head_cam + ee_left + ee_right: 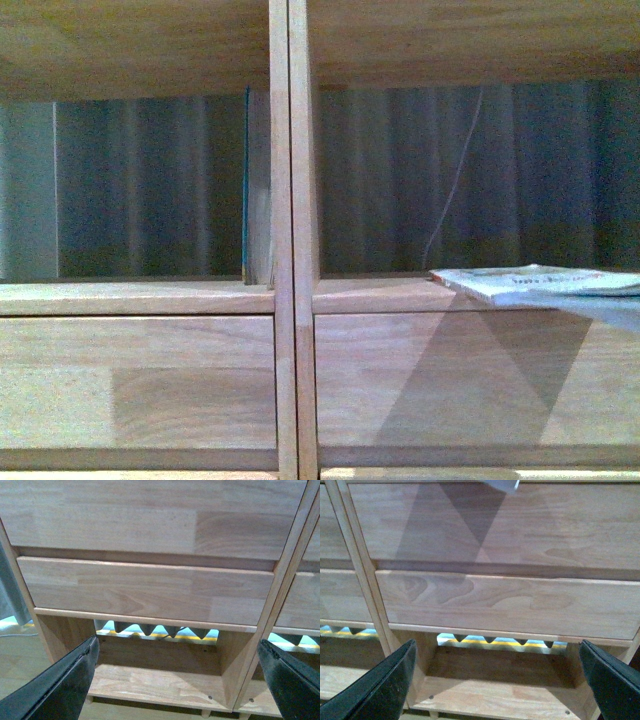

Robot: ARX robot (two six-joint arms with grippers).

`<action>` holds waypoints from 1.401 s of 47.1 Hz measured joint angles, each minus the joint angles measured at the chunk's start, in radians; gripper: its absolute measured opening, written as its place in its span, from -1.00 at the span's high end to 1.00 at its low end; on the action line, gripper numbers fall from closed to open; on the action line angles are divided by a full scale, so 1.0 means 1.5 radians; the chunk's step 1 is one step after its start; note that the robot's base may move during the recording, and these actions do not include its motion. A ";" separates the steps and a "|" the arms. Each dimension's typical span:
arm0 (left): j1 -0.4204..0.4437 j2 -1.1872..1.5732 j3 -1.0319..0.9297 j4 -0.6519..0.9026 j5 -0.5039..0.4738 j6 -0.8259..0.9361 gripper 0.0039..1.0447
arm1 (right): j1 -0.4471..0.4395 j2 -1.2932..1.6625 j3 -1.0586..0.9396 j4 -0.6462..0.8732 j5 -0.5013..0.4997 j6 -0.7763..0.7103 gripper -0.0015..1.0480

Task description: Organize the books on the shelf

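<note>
**Front view.** Neither arm is in view. The shelf [295,300] fills the frame, and its upright divider runs from 12 to 6 o'clock. In the left compartment, the green-spined book [246,185] stands upright, pressed against the divider just left of centre. At 3 o'clock, the white paperback [540,283] lies flat on the board of the right compartment, its near edge jutting past the front lip. There is print on its cover, but it is too small to read. A thin cord [455,190] hangs in the right compartment. Plain drawer fronts [140,380] span 7 to 5 o'clock.

**Left wrist view.** The left claw [177,680] points at the drawer fronts and an open bottom compartment. Its black fingers [65,685] are spread wide apart with nothing between them. No book is visible.

**Right wrist view.** The right claw [495,680] is in the same pose, fingers [612,680] wide apart and holding nothing. Beyond it, a white corner of the paperback [502,485] overhangs the upper drawer front and casts a wedge-shaped shadow [470,525] on the wood. This overhang does not appear in the left wrist view.
</note>
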 joint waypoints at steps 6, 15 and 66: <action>0.000 0.000 0.000 0.000 0.000 0.000 -0.86 | 0.000 0.000 0.000 0.000 0.000 -0.001 -0.86; 0.000 0.000 0.000 0.000 0.000 0.000 -0.86 | 0.000 0.000 0.000 0.000 0.000 0.000 -0.86; 0.000 0.000 0.000 0.000 0.000 0.000 -0.86 | 0.067 0.841 0.476 0.199 -0.099 0.978 -0.86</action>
